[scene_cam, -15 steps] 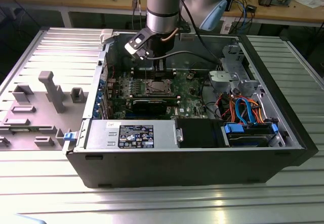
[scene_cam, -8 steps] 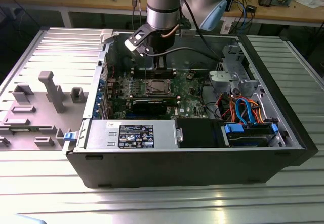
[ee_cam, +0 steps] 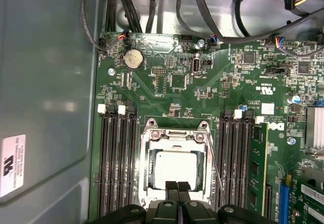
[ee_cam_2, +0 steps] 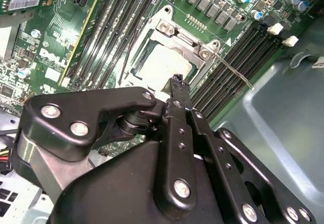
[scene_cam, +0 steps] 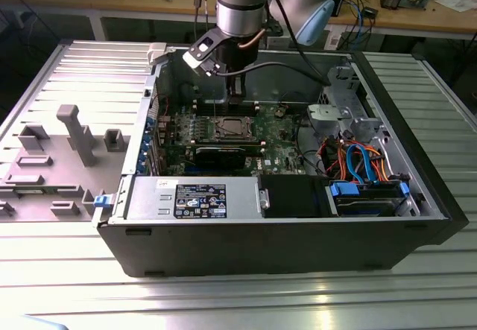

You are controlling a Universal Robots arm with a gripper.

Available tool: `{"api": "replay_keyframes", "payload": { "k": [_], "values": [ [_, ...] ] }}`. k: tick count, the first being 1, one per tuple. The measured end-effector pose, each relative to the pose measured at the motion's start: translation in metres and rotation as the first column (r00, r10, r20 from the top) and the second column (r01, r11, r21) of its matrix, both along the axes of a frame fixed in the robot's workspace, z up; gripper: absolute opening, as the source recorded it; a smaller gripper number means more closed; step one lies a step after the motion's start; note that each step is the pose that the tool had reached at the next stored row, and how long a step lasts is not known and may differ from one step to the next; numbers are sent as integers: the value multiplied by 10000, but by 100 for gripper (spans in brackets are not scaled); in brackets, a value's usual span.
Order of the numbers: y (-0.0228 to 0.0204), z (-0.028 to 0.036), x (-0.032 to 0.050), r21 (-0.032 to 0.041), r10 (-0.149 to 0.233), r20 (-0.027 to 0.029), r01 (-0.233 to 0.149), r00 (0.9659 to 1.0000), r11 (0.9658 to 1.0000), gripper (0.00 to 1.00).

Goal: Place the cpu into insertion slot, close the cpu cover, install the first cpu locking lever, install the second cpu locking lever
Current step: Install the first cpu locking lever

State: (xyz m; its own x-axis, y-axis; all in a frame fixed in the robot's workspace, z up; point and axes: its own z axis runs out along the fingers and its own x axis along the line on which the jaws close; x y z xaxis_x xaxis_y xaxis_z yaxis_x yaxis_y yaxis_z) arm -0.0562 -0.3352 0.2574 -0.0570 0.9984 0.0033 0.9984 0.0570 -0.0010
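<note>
cpu point(ee_cam: 174, 167) lies flat in the insertion slot point(ee_cam: 151, 158) on the green motherboard point(ee_cam: 202, 92). its pale top shows through the window of the cpu cover point(ee_cam: 174, 132), which lies down over it. the gripper point(ee_cam: 177, 187) hangs just above one edge of the cover, right beside the cpu, its two fingertips pressed together with nothing between them. a thin wire lever point(ee_cam: 213, 163) runs along one side of the cover. in the exterior view the arm point(scene_cam: 242, 2) stands upright over the socket inside the open computer case point(scene_cam: 298, 233).
</note>
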Motion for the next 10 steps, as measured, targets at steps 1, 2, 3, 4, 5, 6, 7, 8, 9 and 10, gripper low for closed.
{"api": "replay_keyframes", "payload": {
  "k": [1, 2, 3, 4, 5, 6, 7, 8, 9, 10],
  "values": [
    [0, 16, 0, 0, 0, 0, 0, 10000, 10000, 11],
    [0, 39, 0, 0, -1, 1, 1, 10000, 10000, 11],
    [0, 57, 0, 0, 0, 0, 0, 10000, 10000, 11],
    [0, 86, 0, 0, 0, 1, 0, 10000, 10000, 11],
    [0, 100, 0, 0, 0, 1, 0, 10000, 10000, 11],
    [0, 100, 0, 1, 0, 1, 0, 10000, 10000, 11],
    [0, 100, 0, 2, 0, 1, 0, 10000, 10000, 11],
    [0, 100, 0, 1, 0, 1, 0, 10000, 10000, 11],
    [0, 101, 0, 1, 0, 1, 0, 10000, 10000, 11],
    [0, 101, 0, 0, 0, 0, 0, 10000, 10000, 11]
  ]
}}
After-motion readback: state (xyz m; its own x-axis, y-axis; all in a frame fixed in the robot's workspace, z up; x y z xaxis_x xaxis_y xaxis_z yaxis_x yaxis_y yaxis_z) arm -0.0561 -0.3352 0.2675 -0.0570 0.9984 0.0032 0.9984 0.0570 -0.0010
